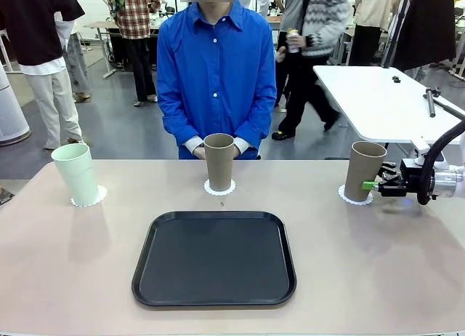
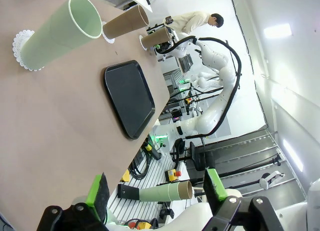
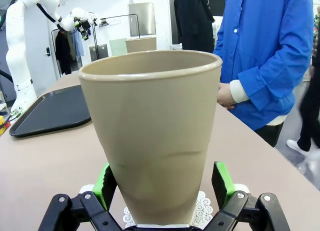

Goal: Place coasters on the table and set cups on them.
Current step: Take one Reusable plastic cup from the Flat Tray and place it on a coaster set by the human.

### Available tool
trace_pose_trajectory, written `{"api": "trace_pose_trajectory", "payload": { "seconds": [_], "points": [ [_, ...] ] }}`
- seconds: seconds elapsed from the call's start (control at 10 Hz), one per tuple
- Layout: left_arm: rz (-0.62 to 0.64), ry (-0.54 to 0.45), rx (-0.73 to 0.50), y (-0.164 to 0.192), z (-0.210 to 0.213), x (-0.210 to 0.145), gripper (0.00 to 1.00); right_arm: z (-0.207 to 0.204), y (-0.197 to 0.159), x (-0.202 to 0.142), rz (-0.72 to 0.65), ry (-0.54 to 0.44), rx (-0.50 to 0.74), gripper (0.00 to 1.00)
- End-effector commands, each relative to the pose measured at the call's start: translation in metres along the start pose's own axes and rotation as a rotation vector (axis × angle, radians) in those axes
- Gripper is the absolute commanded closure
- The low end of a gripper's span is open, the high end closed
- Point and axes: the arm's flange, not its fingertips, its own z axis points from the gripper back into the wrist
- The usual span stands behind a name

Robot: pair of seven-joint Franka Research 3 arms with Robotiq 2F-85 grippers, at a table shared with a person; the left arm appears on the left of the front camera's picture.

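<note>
1. Over at 3 o'clock on the table (image 1: 65, 278), the right-hand tan cup (image 1: 362, 170) stands upright on its coaster (image 1: 352, 198). The right gripper (image 1: 379, 184) has its fingers spread wide around the cup's lower part, pads just beside the wall, so to me it looks let go rather than held.
2. At 12 o'clock, the middle tan cup (image 1: 219, 161) stands on its coaster (image 1: 219, 187) right in front of the person (image 1: 216, 74). At 9 o'clock, the mint cup (image 1: 76, 173) is on its coaster (image 1: 89, 198).
3. A black tray (image 1: 214, 258) lies at 6 o'clock with nothing on it.
4. So my read: all three cups are set, and this is the tail end of the last placement. Next move would be pulling the right gripper straight back without clipping the cup.
5. The left gripper (image 2: 157, 191) is up off the table, fingers wide, holding nothing.
</note>
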Motion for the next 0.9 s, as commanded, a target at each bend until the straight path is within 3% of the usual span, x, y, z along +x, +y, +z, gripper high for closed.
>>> {"api": "trace_pose_trajectory", "payload": {
  "seconds": [0.0,0.6,0.8],
  "points": [
    [-0.004,0.000,0.002,-0.003,0.001,0.000,0.00,0.014,-0.008,0.002,-0.032,0.024,0.035,0.00],
    [-0.004,0.000,0.002,-0.003,0.001,0.000,0.00,0.057,-0.002,0.016,-0.069,0.192,-0.002,0.00],
    [-0.004,0.000,0.002,-0.003,0.001,0.000,0.00,0.069,0.022,0.052,-0.178,0.298,-0.129,0.00]
  ]
}}
